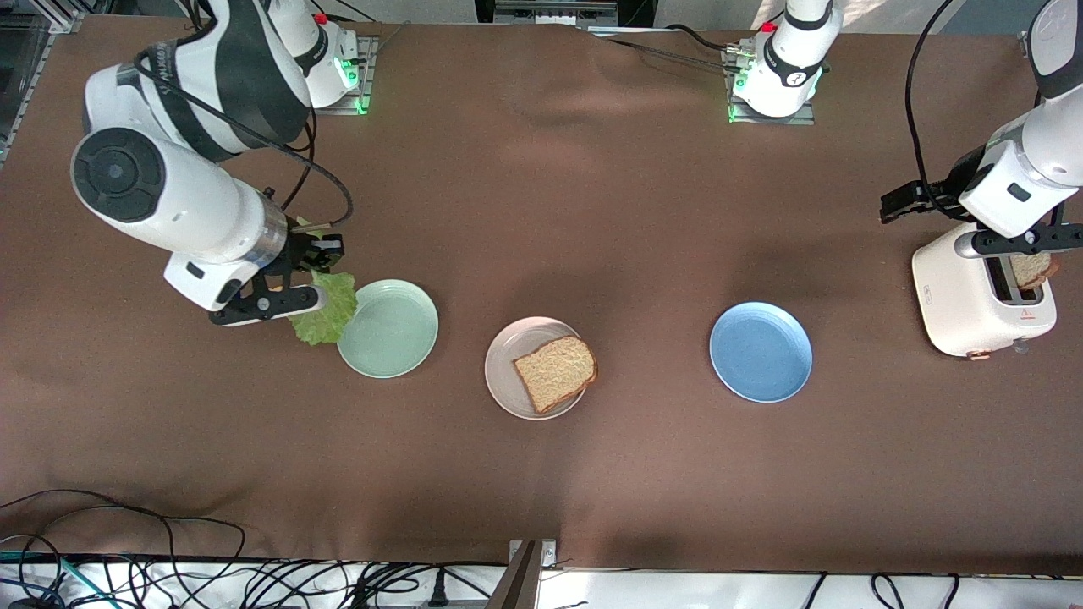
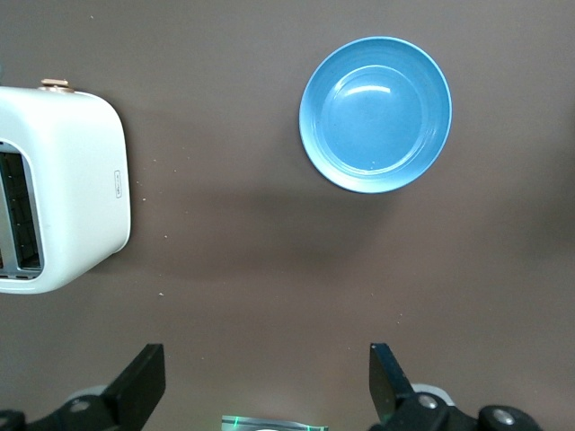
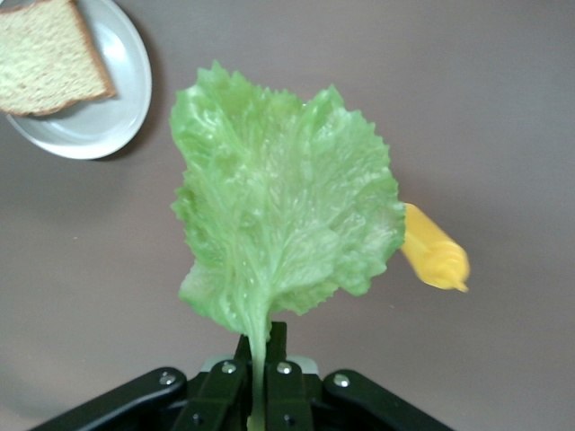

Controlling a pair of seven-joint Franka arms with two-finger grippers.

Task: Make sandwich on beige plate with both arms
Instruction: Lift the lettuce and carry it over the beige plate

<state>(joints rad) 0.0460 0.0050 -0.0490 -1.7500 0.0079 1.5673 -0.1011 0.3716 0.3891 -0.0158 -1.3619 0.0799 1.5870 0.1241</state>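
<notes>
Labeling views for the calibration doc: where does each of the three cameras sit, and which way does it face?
Front view: high across the table, facing both arm bases; shows the right tool holding a lettuce leaf, and the left tool by the toaster.
Left wrist view: on the left arm, looking down at toaster and blue plate; open tool fingers show.
Right wrist view: on the right arm, looking down past the leaf; shut tool shows.
Shared: beige plate with bread slice in front and right wrist views.

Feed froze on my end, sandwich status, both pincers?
Right pincer shut on lettuce leaf, up beside mint-green plate. Left pincer open, beside toaster. One bread slice on beige plate. Nothing blocking.
</notes>
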